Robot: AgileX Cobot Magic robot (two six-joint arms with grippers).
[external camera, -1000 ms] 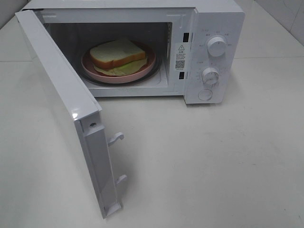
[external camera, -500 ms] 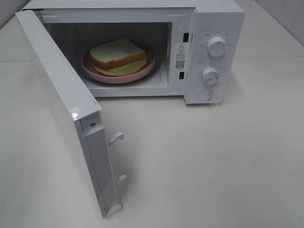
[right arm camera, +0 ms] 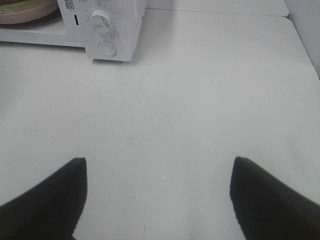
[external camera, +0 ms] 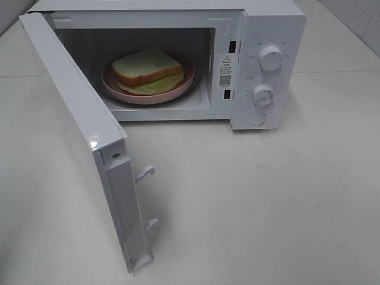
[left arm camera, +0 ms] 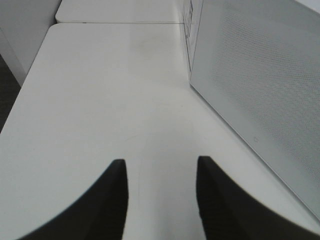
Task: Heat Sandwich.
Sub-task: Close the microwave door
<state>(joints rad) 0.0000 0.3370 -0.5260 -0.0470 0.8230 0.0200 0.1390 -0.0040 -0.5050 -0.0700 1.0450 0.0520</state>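
The sandwich lies on a round pink plate inside the white microwave. White bread is on top and pale green filling sticks out at the front. The microwave door is swung wide open toward the front left. Neither gripper shows in the exterior high view. In the left wrist view my left gripper hovers over bare table beside the door's outer face, with a gap between its fingers and nothing in it. My right gripper stands wide open over the table, some way in front of the microwave's control panel.
Two round knobs and a round button sit on the microwave's right panel. Two latch hooks stick out of the door's edge. The white table stretches in front and to the right; its left edge lies near my left gripper.
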